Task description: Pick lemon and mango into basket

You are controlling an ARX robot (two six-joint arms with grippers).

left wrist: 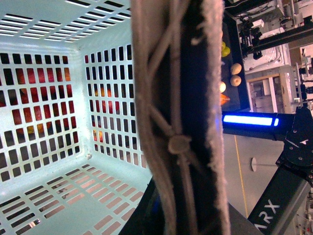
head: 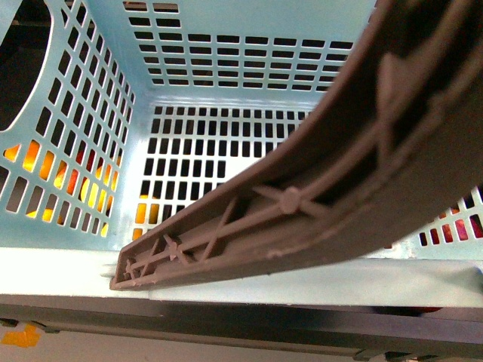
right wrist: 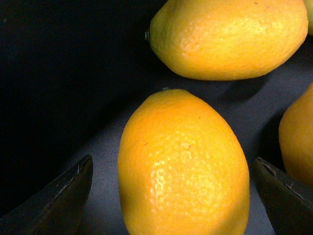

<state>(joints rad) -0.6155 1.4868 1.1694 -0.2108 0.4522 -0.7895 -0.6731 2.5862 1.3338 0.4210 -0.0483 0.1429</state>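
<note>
The right gripper [right wrist: 171, 164] is released, its two dark fingers [right wrist: 61, 200] spread wide with the lemon [right wrist: 183, 166] lying between them on a dark grey surface [right wrist: 98, 147]. Neither finger touches the lemon, and a gap of bare surface shows on each side. The lemon's small nipple end points away from the gripper. Beyond the fingertips lies a second lemon [right wrist: 230, 36], set crosswise and apart from the first. Just outside one finger, a third yellow fruit [right wrist: 298, 137] is cut off by the frame edge. Which fruit is the mango cannot be told from these views. In the left wrist view the brown ribbed handle [left wrist: 178, 142] stands right against the camera, with the teal basket [left wrist: 78, 49] opening to one side of it. The left gripper's own fingers cannot be made out there, so I cannot tell whether it is clenched on that handle. To the handle's other side is a black arm link lettered ARX [left wrist: 274, 210]. The front view looks down into the basket [head: 256, 19], with the handle [head: 339, 173] swung across its mouth and orange-yellow shapes [head: 45, 162] glowing through the slotted wall.
</note>
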